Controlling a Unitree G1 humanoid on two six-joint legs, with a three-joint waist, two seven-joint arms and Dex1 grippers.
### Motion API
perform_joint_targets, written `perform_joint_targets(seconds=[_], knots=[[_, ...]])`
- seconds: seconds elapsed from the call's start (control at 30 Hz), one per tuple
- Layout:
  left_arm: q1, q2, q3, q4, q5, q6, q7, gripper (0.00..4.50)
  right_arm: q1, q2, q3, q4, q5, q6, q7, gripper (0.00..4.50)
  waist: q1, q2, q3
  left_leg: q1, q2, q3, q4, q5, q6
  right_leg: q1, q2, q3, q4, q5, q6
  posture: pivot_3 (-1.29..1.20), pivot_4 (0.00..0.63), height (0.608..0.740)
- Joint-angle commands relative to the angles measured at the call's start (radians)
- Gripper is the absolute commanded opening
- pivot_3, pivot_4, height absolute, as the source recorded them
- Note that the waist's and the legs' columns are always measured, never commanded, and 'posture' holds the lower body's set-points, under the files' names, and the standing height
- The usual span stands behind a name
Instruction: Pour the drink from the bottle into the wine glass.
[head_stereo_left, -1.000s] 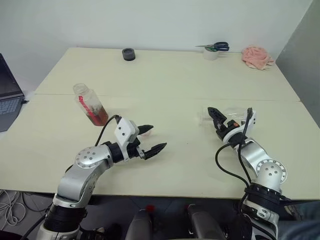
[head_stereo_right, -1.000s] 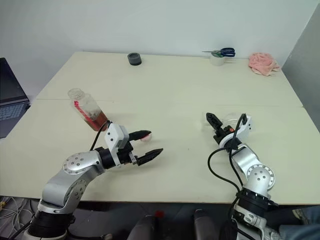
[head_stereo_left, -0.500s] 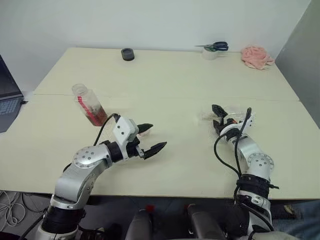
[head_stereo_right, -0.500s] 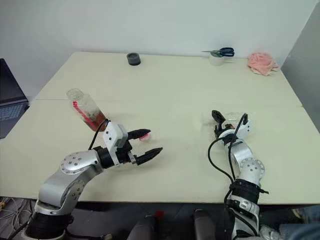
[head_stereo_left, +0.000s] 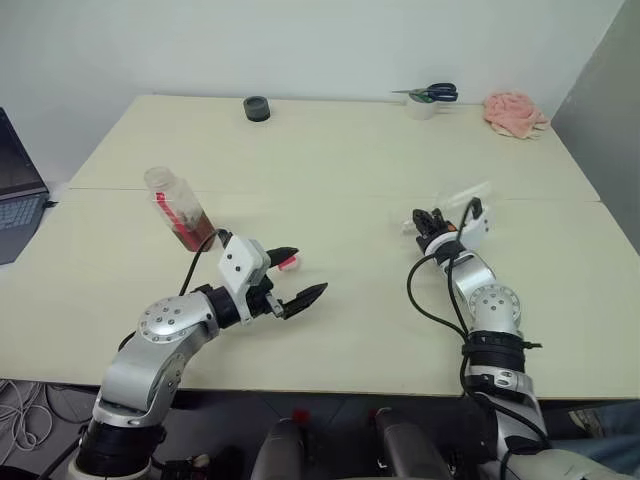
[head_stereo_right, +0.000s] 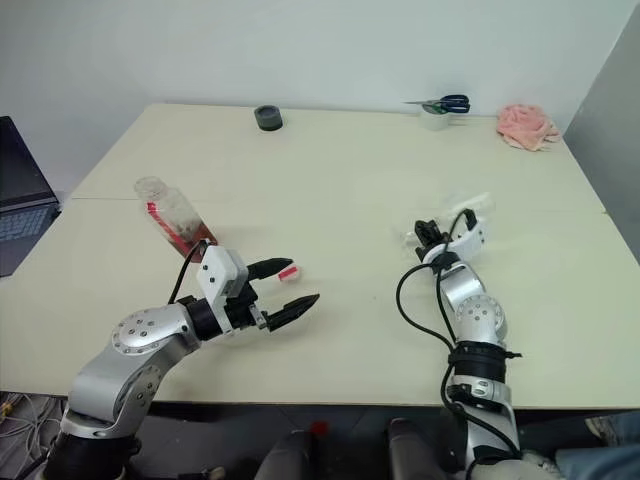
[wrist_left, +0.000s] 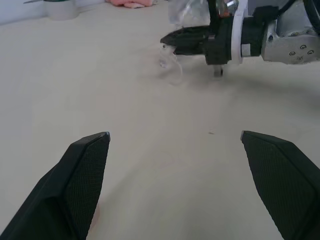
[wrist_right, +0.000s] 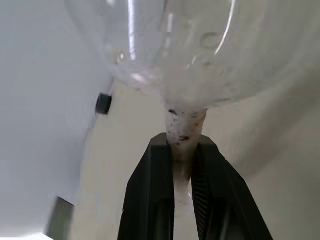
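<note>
Right gripper (wrist_right: 182, 165) tight on wine glass (wrist_right: 185, 55) stem — glass seemingly tipped sideways.

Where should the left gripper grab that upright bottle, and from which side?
Grip the bottle around its clear midsection, near the red label, above the drink pooled at its base. It stands upright with its open mouth up, so the open left gripper would probably do best coming level from the table's middle, fingers straddling the body.
</note>
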Motion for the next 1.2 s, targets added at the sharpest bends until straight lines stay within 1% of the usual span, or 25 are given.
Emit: perform_joint_targets(seconds=[0.03, 0.1, 0.13, 0.33, 0.43, 0.53, 0.7, 0.8, 1.17, 1.2], knots=[[0.020, 0.018, 0.054, -0.053, -0.012, 0.005, 0.020, 4.50, -0.056, -0.076, 0.259, -0.165, -0.229, -0.110, 0.193, 0.17, -0.001, 0.000, 0.000, -0.001, 0.000, 0.000, -0.001, 0.000, 0.000, -0.002, 0.000, 0.000, 0.000, 0.000, 0.000, 0.00, 0.150, 0.740], [0.039, 0.023, 0.080, -0.067, -0.023, 0.014, 0.031, 4.50, -0.068, -0.111, 0.392, -0.167, -0.386, -0.246, 0.283, 0.17, -0.006, 0.000, 0.000, -0.001, 0.002, 0.002, -0.004, 0.000, 0.000, -0.004, 0.002, 0.002, 0.000, 0.000, -0.001, 0.00, 0.150, 0.740], [0.047, 0.024, 0.090, -0.071, -0.027, 0.017, 0.035, 4.50, -0.067, -0.114, 0.433, -0.153, -0.442, -0.312, 0.312, 0.17, -0.008, 0.000, 0.000, -0.001, 0.002, 0.003, -0.006, 0.000, 0.000, -0.005, 0.003, 0.003, 0.000, 0.000, -0.001, 0.00, 0.150, 0.740], [0.097, 0.028, 0.159, -0.103, -0.066, 0.048, 0.054, 4.50, -0.047, -0.056, 0.575, 0.065, -0.657, -0.638, 0.413, 0.17, -0.008, -0.002, -0.001, -0.001, 0.003, 0.004, -0.007, 0.000, 0.000, -0.006, 0.003, 0.006, 0.000, 0.000, -0.003, 0.00, 0.150, 0.740], [0.130, 0.024, 0.217, -0.128, -0.114, 0.078, 0.069, 4.50, -0.045, -0.037, 0.602, 0.185, -0.707, -0.705, 0.457, 0.17, -0.007, -0.003, -0.001, -0.001, 0.002, 0.007, -0.006, 0.000, -0.001, -0.006, 0.002, 0.009, 0.000, 0.002, -0.005, 0.00, 0.150, 0.740], [0.164, 0.038, 0.253, -0.153, -0.126, 0.093, 0.075, 4.50, -0.066, -0.029, 0.602, 0.269, -0.747, -0.722, 0.474, 0.17, -0.005, -0.003, -0.001, -0.001, 0.002, 0.008, -0.005, 0.000, -0.001, -0.006, 0.002, 0.010, 0.000, 0.002, -0.005, 0.00, 0.150, 0.740], [0.194, 0.040, 0.266, -0.189, -0.140, 0.110, 0.093, 4.50, -0.098, -0.031, 0.601, 0.371, -0.805, -0.736, 0.487, 0.17, -0.005, -0.003, -0.001, 0.001, 0.003, 0.009, -0.005, 0.000, -0.001, -0.006, 0.003, 0.012, 0.001, 0.002, -0.004, 0.00, 0.150, 0.740], [0.203, 0.040, 0.269, -0.203, -0.141, 0.116, 0.103, 4.50, -0.107, -0.007, 0.567, 0.394, -0.767, -0.670, 0.515, 0.17, -0.006, -0.004, -0.001, 0.002, 0.003, 0.008, -0.005, 0.000, -0.001, -0.006, 0.005, 0.012, 0.002, 0.002, -0.004, 0.00, 0.150, 0.740], [0.187, 0.051, 0.266, -0.185, -0.133, 0.115, 0.107, 4.50, -0.113, 0.003, 0.548, 0.428, -0.799, -0.635, 0.539, 0.17, -0.009, -0.005, -0.002, 0.004, 0.004, 0.009, -0.005, 0.000, -0.001, -0.003, 0.005, 0.012, 0.002, 0.002, -0.003, 0.00, 0.150, 0.740], [0.187, 0.052, 0.266, -0.184, -0.132, 0.115, 0.107, 4.50, -0.112, 0.003, 0.544, 0.425, -0.798, -0.632, 0.538, 0.52, -0.009, -0.005, -0.002, 0.005, 0.004, 0.009, -0.005, 0.000, -0.001, -0.003, 0.005, 0.012, 0.002, 0.002, -0.003, 0.00, 0.150, 0.740]])
